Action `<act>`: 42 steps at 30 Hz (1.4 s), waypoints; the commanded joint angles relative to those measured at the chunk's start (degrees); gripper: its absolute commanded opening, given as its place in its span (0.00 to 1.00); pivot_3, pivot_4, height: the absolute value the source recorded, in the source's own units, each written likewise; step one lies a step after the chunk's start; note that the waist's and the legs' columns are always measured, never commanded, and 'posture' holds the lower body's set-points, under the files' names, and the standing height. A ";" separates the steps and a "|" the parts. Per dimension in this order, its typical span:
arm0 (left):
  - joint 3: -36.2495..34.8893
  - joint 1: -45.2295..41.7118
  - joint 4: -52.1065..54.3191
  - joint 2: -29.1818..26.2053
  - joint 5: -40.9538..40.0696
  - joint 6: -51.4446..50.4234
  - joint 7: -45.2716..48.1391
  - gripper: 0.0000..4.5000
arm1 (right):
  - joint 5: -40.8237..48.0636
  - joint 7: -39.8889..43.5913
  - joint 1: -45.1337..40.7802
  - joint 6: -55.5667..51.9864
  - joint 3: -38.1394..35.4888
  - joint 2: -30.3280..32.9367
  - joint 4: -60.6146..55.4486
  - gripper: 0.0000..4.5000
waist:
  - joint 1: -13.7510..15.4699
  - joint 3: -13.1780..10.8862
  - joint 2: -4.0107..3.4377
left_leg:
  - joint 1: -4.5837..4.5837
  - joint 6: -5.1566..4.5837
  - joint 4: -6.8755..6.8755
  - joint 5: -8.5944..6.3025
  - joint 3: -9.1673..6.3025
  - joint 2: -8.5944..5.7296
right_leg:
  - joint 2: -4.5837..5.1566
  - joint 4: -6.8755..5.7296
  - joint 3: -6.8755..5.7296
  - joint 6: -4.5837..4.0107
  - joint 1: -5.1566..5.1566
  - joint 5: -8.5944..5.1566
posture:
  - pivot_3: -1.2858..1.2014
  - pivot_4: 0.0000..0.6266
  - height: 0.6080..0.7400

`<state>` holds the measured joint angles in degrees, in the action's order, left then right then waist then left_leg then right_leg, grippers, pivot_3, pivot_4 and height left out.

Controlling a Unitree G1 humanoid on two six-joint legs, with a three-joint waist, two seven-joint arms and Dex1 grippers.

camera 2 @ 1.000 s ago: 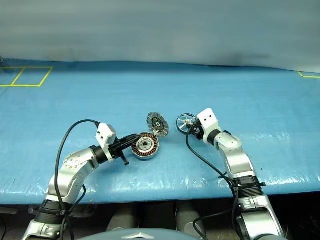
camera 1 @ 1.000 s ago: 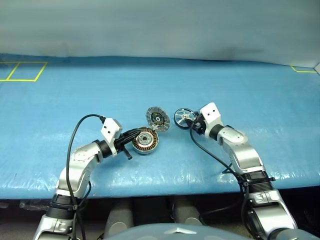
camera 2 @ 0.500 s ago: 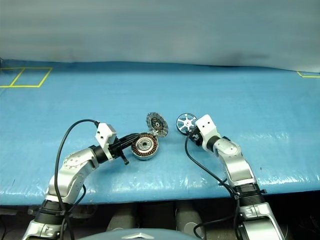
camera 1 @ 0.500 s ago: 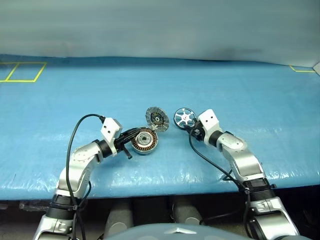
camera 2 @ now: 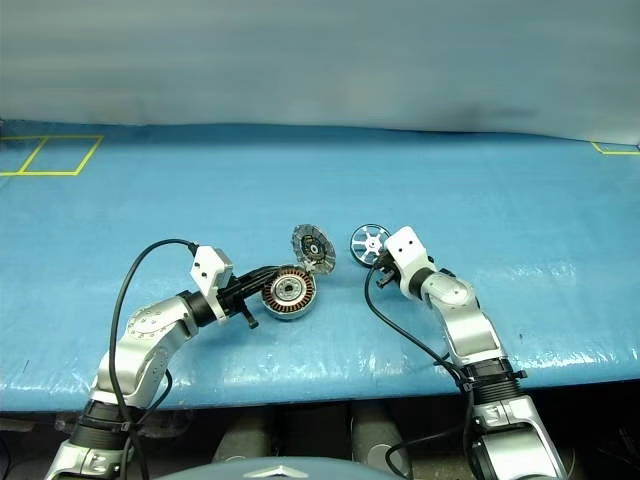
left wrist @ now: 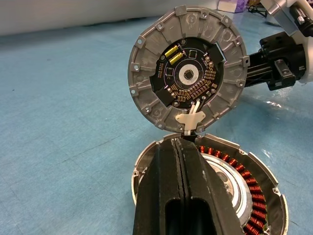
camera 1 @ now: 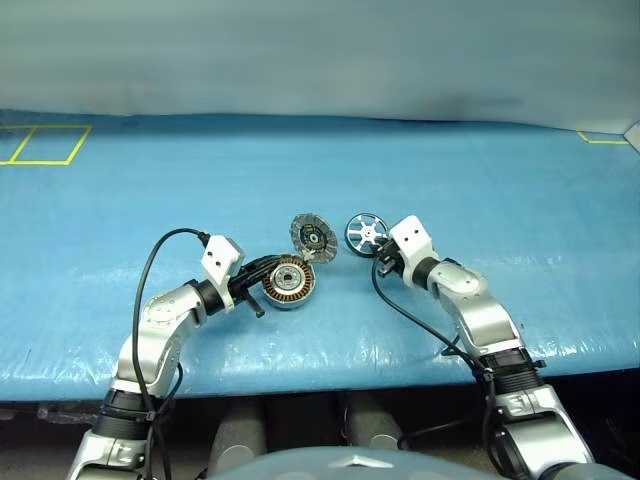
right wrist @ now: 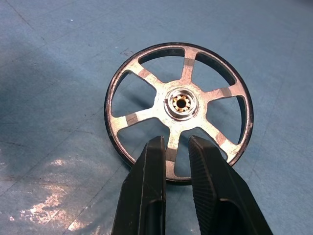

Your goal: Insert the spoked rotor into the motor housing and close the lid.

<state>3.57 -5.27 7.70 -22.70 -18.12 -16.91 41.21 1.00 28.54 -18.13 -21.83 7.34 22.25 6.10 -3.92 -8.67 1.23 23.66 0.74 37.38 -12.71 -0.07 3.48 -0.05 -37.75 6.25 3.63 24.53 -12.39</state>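
The motor housing (camera 1: 288, 281), a silver cup with copper windings, lies on the blue table in front of my left gripper (left wrist: 181, 142). That gripper is shut, and its fingers reach over the housing's near rim. The lid (left wrist: 188, 66) stands upright at the housing's far rim with its segmented inner face toward the left wrist camera. To the right lies the spoked rotor (right wrist: 181, 103), flat on the table. My right gripper (right wrist: 176, 142) is shut on it. Its fingers (right wrist: 155, 149) sit on either side of the nearest spoke at the dark rim.
The blue cover (camera 1: 500, 180) stretches wide around the parts. Yellow tape marks lie at the far left (camera 1: 45, 143) and the far right (camera 1: 605, 138). A grey wall rises behind. The table's front edge (camera 1: 330, 365) runs just below both forearms.
My right gripper's arm has swung slightly left, and the rotor now shows its face more squarely than a second ago. The left arm, housing and lid have not moved.
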 commanded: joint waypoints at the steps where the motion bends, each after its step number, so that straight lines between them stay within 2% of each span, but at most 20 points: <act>1: -0.15 0.06 1.93 0.27 0.02 1.19 -0.32 0.00 | -0.10 0.80 -0.16 -1.44 0.18 0.25 0.34 0.18 | 0.02 0.00 0.00 | 0.00 0.00 0.00 0.00 0.00 0.00 | 0.00 0.00 0.00 0.00 0.00 0.00 | 0.52 0.24 1.00; 5: -0.14 0.09 1.85 0.34 0.17 1.35 -0.48 0.00 | 0.38 0.94 -0.20 -3.47 -0.22 0.11 0.03 0.18 | 0.02 0.00 0.00 | 0.01 0.00 0.00 0.00 0.00 0.00 | 0.01 0.01 0.01 0.00 0.00 0.00 | 0.52 0.24 1.00; 9: -0.19 0.00 1.80 0.33 0.20 1.40 -0.60 0.00 | 0.38 1.53 0.14 -3.83 0.14 0.21 -0.17 0.00 | 0.03 0.00 0.00 | 0.00 0.00 0.00 0.00 0.00 0.00 | 0.00 0.00 0.00 0.00 0.00 0.00 | 0.52 0.24 1.00; 15: -0.29 0.00 1.75 0.35 0.10 1.43 -0.76 0.00 | 0.46 -0.44 0.79 -3.29 -0.97 -0.67 -1.62 0.00 | 0.05 0.00 0.00 | 0.00 0.00 0.00 0.00 0.00 -0.01 | 0.01 0.01 0.00 0.00 0.00 0.00 | 0.52 0.24 1.00; 20: -1.02 0.44 1.47 0.77 -0.92 2.31 -0.38 0.00 | 9.05 -5.52 3.85 -5.24 -11.80 -5.95 -7.34 0.00 | 0.29 -0.01 0.00 | 0.05 0.00 -0.06 0.00 -0.01 -0.01 | 0.01 0.02 0.00 -0.01 0.04 -0.01 | 0.52 0.24 1.00; 25: -1.23 0.61 0.23 1.43 -1.50 3.98 0.59 0.00 | 20.32 -3.28 9.96 -9.75 -18.81 -8.08 -16.01 0.00 | 0.40 -0.03 -0.05 | 0.12 0.00 -0.18 0.00 -0.01 -0.02 | 0.03 0.08 0.00 0.00 0.09 -0.08 | 0.52 0.24 1.00; 29: -1.27 0.67 -0.55 1.70 -1.40 5.69 1.38 0.00 | 27.55 0.27 15.30 -14.31 -20.46 -6.79 -21.51 0.00 | 0.17 -0.04 -0.07 | 0.07 0.00 -0.27 0.00 -0.02 0.00 | 0.00 0.07 -0.01 -0.07 0.10 -0.12 | 0.52 0.24 1.00; 34: -1.95 0.86 -1.66 1.70 -2.77 8.16 4.35 0.00 | 35.71 14.08 25.30 -15.29 -14.91 -1.71 -31.32 0.00 | 0.05 -0.07 -0.10 | 0.04 0.00 -0.33 -0.01 -0.04 0.00 | 0.01 0.08 -0.02 -0.11 0.10 -0.18 | 0.52 0.24 1.00; 39: -2.22 1.12 -1.72 1.07 -4.75 6.95 6.61 0.00 | 37.81 18.17 27.19 -14.37 -10.06 -0.38 -34.46 0.00 | -0.13 -0.08 -0.10 | -0.01 0.00 -0.25 0.00 -0.04 0.00 | 0.01 0.05 -0.02 -0.10 0.08 -0.18 | 0.52 0.24 1.00; 42: -2.44 1.51 -1.18 0.37 -6.33 4.93 7.74 0.00 | 35.98 18.74 25.78 -13.93 -5.57 0.24 -34.93 0.00 | -0.11 -0.10 -0.06 | -0.01 0.01 -0.22 -0.01 -0.04 0.00 | 0.03 0.06 -0.02 -0.10 0.08 -0.18 | 0.52 0.24 1.00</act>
<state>2.17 -3.75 4.94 -21.93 -22.78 -11.20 48.07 37.01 46.37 8.76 -37.22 0.07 22.39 -26.58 -4.03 -8.77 1.16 23.66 0.75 37.15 -12.72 -0.10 3.48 -0.01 -37.68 6.24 3.52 24.61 -12.57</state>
